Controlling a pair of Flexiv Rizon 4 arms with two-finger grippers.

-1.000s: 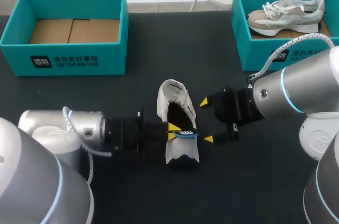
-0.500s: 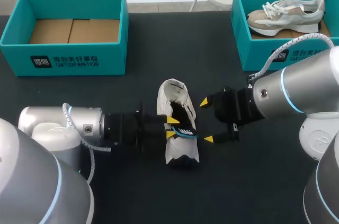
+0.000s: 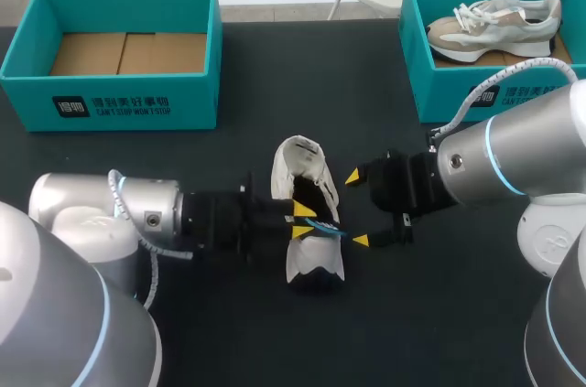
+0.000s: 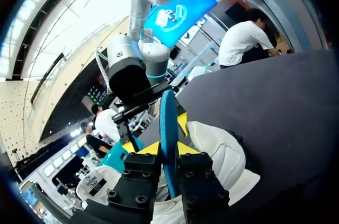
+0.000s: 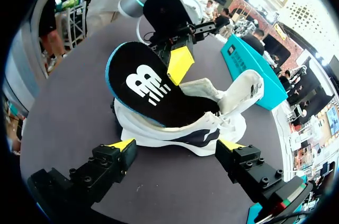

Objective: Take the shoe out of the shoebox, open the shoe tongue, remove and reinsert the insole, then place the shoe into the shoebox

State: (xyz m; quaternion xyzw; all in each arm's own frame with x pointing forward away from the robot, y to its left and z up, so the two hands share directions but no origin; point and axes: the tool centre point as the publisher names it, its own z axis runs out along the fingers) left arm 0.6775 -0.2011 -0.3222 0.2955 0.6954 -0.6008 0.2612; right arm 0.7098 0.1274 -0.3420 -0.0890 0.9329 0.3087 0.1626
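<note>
Item 1: one white shoe (image 3: 312, 262) lies on the dark table (image 3: 275, 341), roughly at its middle, outside both boxes. Its opening is spread wide.

Item 2: one insole (image 5: 147, 92), black on top with a blue edge, is partly out of the shoe. One end sits down inside the opening; the other end is raised clear of the shoe and tilted upward.

Item 3: the left gripper (image 3: 300, 221) comes in low across the table from the left side. Its two yellow-tipped fingers are pressed onto the raised end of the insole, one on each face, pinching it.

Item 4: the right gripper (image 3: 356, 209) stands just beside the shoe on the opposite side. Its two fingers are spread wide and hold nothing. In the right wrist view the shoe lies ahead of the gap between them, touching neither finger.

Item 5: two teal boxes stand at the far edge, well apart. The left box (image 3: 110, 99) shows only a cardboard floor. The right box (image 3: 458, 94) holds a second shoe (image 3: 499, 23), grey and white, standing on its sole

Count: two shoes, one insole, two boxes, two arms
</note>
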